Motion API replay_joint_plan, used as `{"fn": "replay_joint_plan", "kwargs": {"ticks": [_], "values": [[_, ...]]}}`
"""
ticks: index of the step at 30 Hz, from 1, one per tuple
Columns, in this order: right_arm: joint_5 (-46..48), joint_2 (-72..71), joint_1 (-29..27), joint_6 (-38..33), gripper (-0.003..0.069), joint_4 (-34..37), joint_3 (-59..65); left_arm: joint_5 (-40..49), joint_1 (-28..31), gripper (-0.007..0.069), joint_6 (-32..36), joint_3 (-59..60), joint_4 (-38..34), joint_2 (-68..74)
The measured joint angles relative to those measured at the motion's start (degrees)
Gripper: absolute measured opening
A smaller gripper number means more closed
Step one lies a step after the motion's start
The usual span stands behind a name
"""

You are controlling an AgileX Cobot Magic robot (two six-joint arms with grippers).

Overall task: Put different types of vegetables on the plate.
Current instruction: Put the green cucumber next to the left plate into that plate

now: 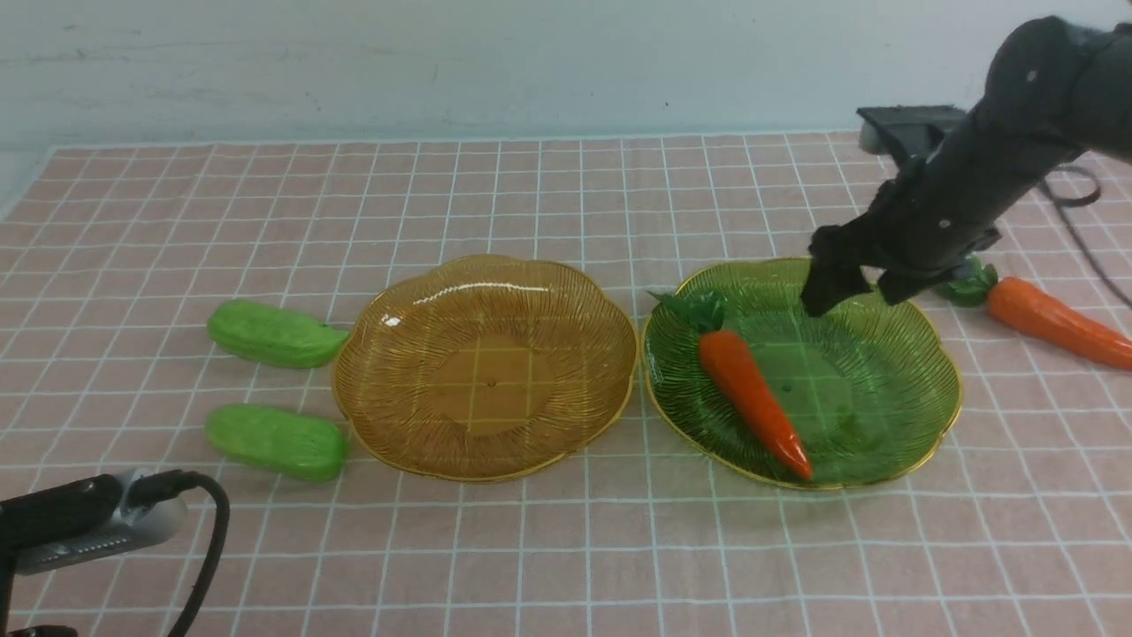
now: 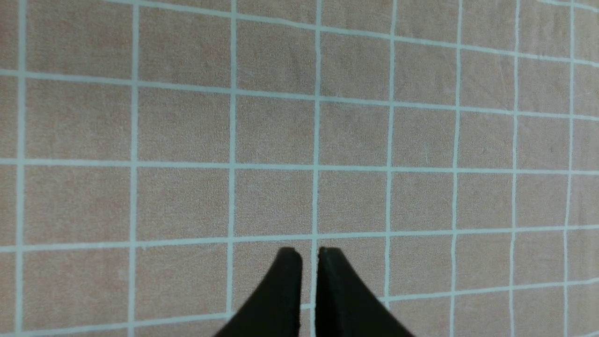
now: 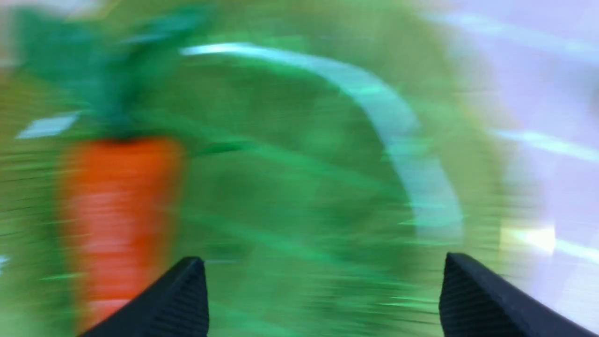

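An orange carrot [image 1: 752,394] with a green leafy top lies loose in the green plate [image 1: 920,354]. My right gripper [image 1: 831,296] hangs open above that plate's far side, to the right of the carrot and apart from it. The blurred right wrist view shows the carrot [image 3: 117,220] left of my open right gripper [image 3: 323,267], with nothing between the fingers. A second carrot [image 1: 1057,323] lies on the cloth right of the green plate. Two green cucumbers [image 1: 274,334] [image 1: 276,441] lie left of the amber plate [image 1: 380,354]. My left gripper [image 2: 309,255] is shut over bare cloth.
A pink checked cloth [image 1: 566,548] covers the table. The right arm [image 1: 906,124] and its black cable [image 1: 1074,190] reach in at the far right. The left arm's wrist and cable [image 1: 115,518] fill the near left corner. A pale wall stands behind the table.
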Motion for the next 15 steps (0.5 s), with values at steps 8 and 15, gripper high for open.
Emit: {"fn": "replay_joint_plan", "kwargs": {"ticks": [8,15], "values": [[-3.6,0.6,-8.4,1.3,0.0588,-20.3,-1.6,0.1,0.0,0.0038,-0.2,0.0,0.0,0.0],[-7.0,6.0,-10.9,1.5,0.0567,-24.3,-1.6,0.3,0.0,0.0038,-1.8,0.0,0.0,0.0]]}}
